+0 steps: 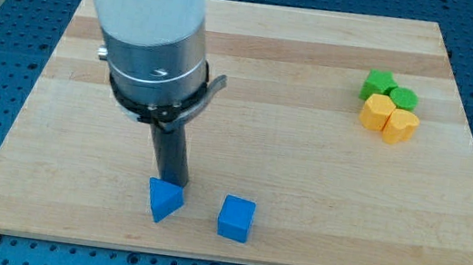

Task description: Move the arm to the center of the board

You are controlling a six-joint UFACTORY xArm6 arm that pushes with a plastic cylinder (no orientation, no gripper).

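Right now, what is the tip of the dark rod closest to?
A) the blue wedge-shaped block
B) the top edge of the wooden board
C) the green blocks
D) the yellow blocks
A: my tip sits right behind the blue wedge-shaped block near the view's bottom, while the yellow blocks and green blocks sit far off at the view's right.
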